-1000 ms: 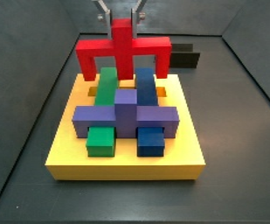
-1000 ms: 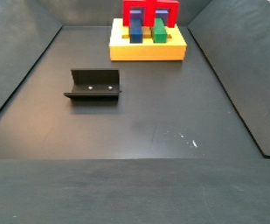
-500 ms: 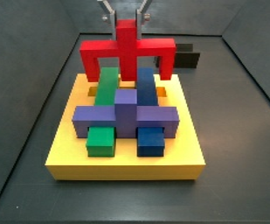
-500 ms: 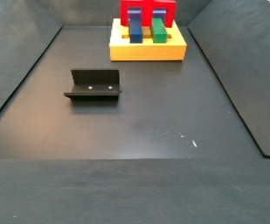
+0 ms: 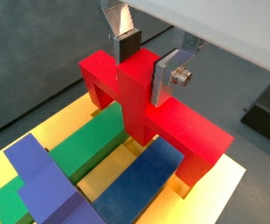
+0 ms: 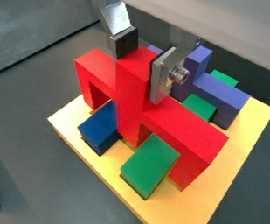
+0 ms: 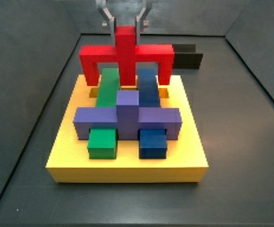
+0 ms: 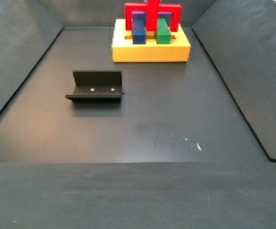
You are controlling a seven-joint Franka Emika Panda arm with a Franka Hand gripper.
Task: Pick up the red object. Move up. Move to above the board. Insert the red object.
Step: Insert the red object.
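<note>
My gripper (image 5: 147, 61) is shut on the central upright tab of the red object (image 5: 161, 114), a bright red arch. One dark pad (image 6: 123, 45) presses each side of the tab. The arch hangs upright over the far end of the yellow board (image 7: 127, 161), with its legs down beside the far ends of the green bar (image 7: 105, 89) and the blue bar (image 7: 147, 89). A purple cross piece (image 7: 127, 115) lies across both bars nearer the front. In a side view the red object (image 8: 152, 16) stands at the back of the board (image 8: 151, 52). Whether the legs sit in slots is hidden.
The dark fixture (image 8: 96, 87) stands on the grey floor well away from the board. It shows behind the board (image 7: 191, 58) in a side view and at the edge (image 5: 266, 109) of a wrist view. Sloping grey walls enclose the floor.
The gripper and the red object have moved straight down toward the board. The crossbar now sits lower over the bars. Nothing else has moved.
</note>
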